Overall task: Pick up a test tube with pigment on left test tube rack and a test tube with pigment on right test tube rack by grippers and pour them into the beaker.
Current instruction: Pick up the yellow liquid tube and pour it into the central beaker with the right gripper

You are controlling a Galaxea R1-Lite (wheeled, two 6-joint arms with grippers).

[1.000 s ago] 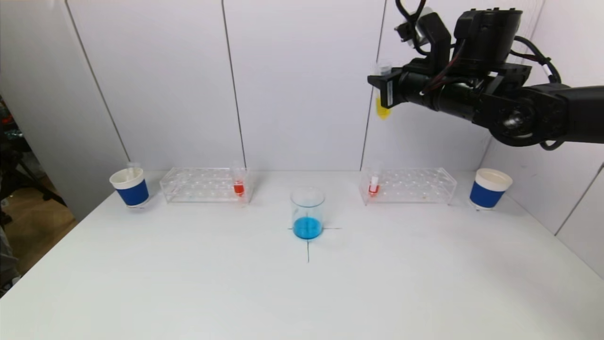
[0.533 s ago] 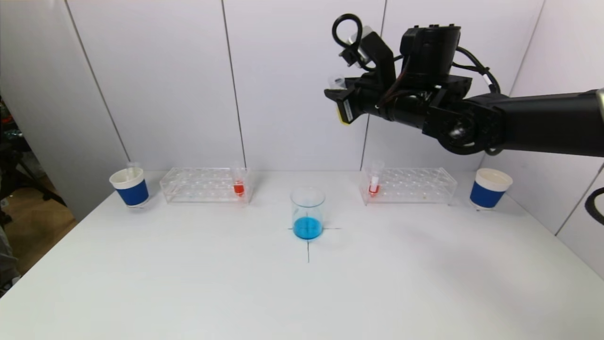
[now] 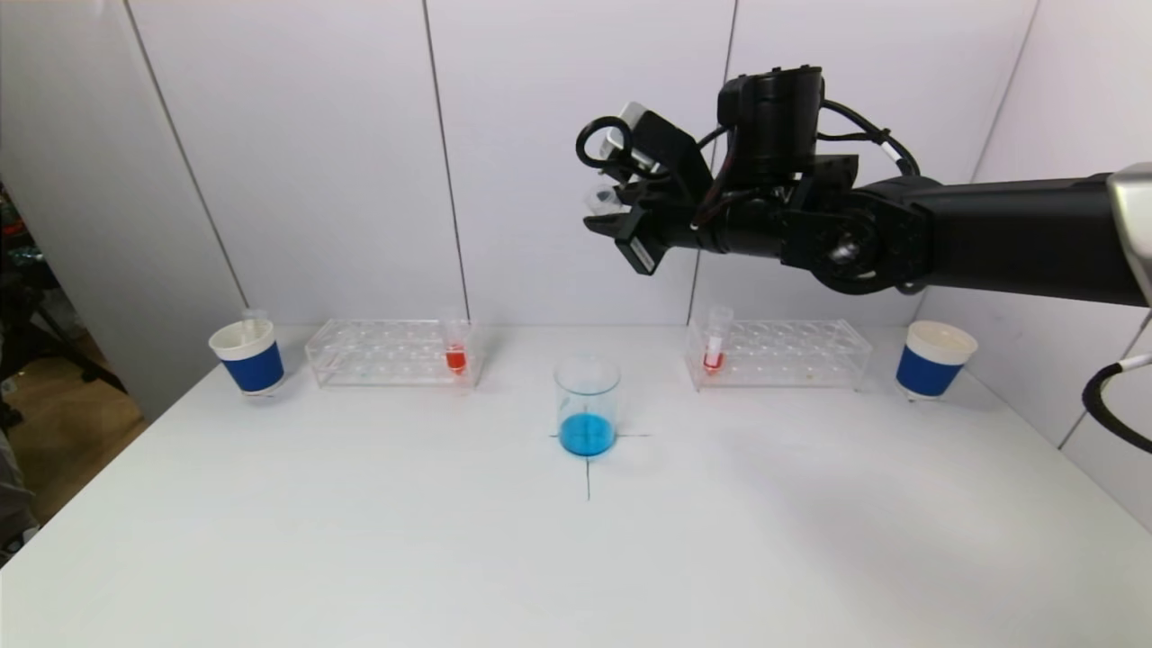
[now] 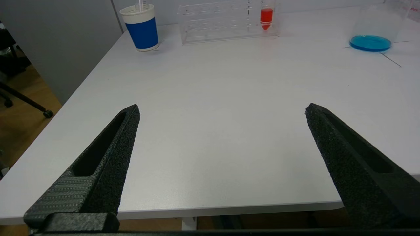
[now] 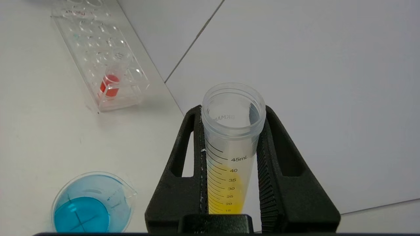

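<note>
Your right hand [image 3: 621, 225] is up in the air above the desk [image 3: 576, 540], over the beaker [image 3: 587, 407] and slightly to its right and behind it. Its 2 fingers [image 5: 272, 183] are clamped on a tube [image 5: 229, 144] holding yellow liquid, pressing on both sides of the tube's body below the open mouth. In the right wrist view you can see the tube's printed scale and the yellow liquid reaching high up it. In the head view only the tube's clear open end [image 3: 601, 196] shows, tilted toward the left.

The beaker stands in the middle of the desk on a drawn cross, with blue liquid in the bottom.

Your left hand [image 4: 223, 157] sits low over the near left part of the desk, its fingers spread wide apart and holding nothing.

The left rack [image 3: 387, 353] holds 1 tube of red liquid [image 3: 455, 346] at its end nearest the beaker. The right rack [image 3: 778, 354] holds 1 tube with red liquid [image 3: 715, 340] at its end nearest the beaker. A blue cup [image 3: 249, 357] stands just beyond the left rack's outer end, and a second blue cup [image 3: 932, 359] stands beyond the right rack's outer end.
</note>
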